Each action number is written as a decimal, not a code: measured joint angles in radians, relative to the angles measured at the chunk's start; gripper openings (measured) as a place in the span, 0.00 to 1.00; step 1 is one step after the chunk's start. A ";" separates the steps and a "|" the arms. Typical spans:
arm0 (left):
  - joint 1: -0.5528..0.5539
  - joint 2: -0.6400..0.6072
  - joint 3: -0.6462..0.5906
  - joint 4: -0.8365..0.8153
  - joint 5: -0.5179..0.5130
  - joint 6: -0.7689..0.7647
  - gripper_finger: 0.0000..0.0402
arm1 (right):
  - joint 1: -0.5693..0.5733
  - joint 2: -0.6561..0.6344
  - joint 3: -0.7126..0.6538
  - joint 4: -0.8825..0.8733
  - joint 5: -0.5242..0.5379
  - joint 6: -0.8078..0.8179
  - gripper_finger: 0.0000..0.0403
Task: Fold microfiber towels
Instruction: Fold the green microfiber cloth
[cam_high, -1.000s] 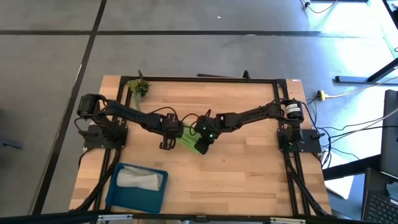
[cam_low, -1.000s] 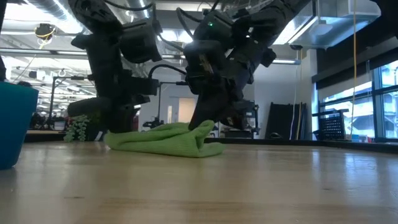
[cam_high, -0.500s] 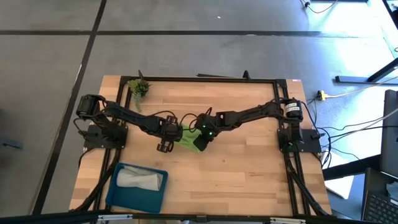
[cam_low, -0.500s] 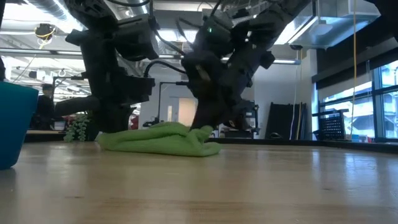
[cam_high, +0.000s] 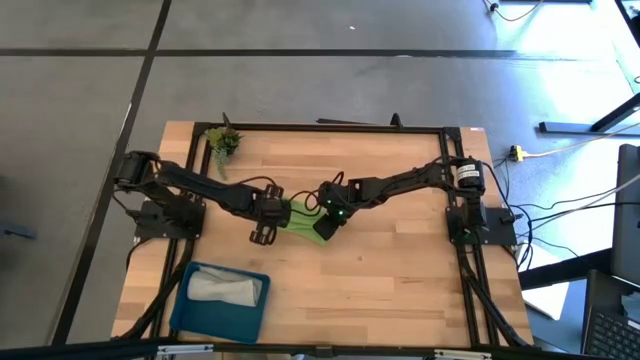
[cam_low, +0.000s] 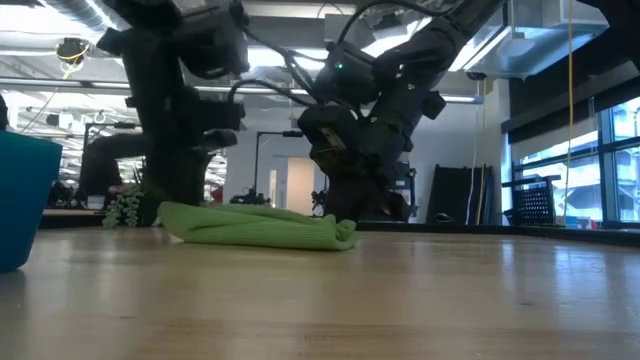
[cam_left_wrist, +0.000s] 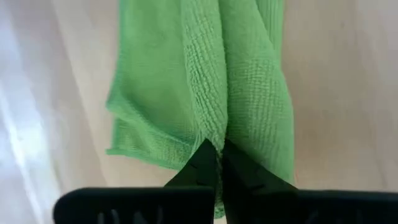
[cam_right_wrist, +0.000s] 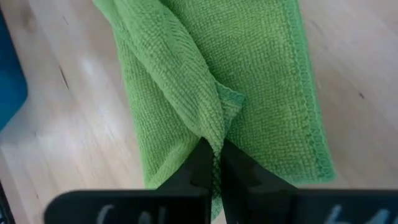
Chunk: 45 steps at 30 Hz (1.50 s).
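Note:
The lime green microfiber towel (cam_high: 300, 217) lies bunched lengthwise on the wooden table's middle, low and long in the low view (cam_low: 255, 225). My left gripper (cam_left_wrist: 217, 157) is shut on its left end and my right gripper (cam_right_wrist: 214, 155) is shut on its right end. In the high view the left gripper (cam_high: 282, 214) and the right gripper (cam_high: 318, 226) flank the cloth. The grey towel (cam_high: 225, 288) rests crumpled inside the blue tray (cam_high: 190, 310) at the near left. My left gripper pinches a raised fold (cam_left_wrist: 214, 127) of the green towel between its two fingers, at the cloth's left end. The fingers slant down from the table's left. The rest of the towel lies slack on the table. My right gripper pinches a ridge of folded cloth (cam_right_wrist: 214, 127) beside a hemmed edge (cam_right_wrist: 231, 98), at the towel's right end. The fingers slant down from the table's right. The towel lies on the table in front of them, slack.
A small green plant sprig (cam_high: 222, 140) sits at the far left corner, also in the low view (cam_low: 125, 208). The blue tray's wall (cam_low: 22, 200) stands at the near left. Bare wood spreads across the table's right half (cam_high: 410, 270).
The hump of green cloth near the right gripper has sunk, so the towel now lies flatter and longer. My left gripper has risen a little; my right gripper has dipped toward the table. Both stay shut on the towel.

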 joint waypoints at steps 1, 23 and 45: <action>0.000 -0.013 0.000 0.000 -0.005 0.001 0.00 | 0.000 0.000 0.000 -0.001 0.000 0.000 0.03; 0.005 -0.040 0.004 0.061 -0.140 -0.029 0.01 | 0.002 0.000 0.000 -0.013 -0.002 -0.025 0.09; 0.005 -0.201 0.006 0.057 -0.183 -0.017 0.20 | 0.003 0.000 0.000 -0.009 -0.005 0.023 0.41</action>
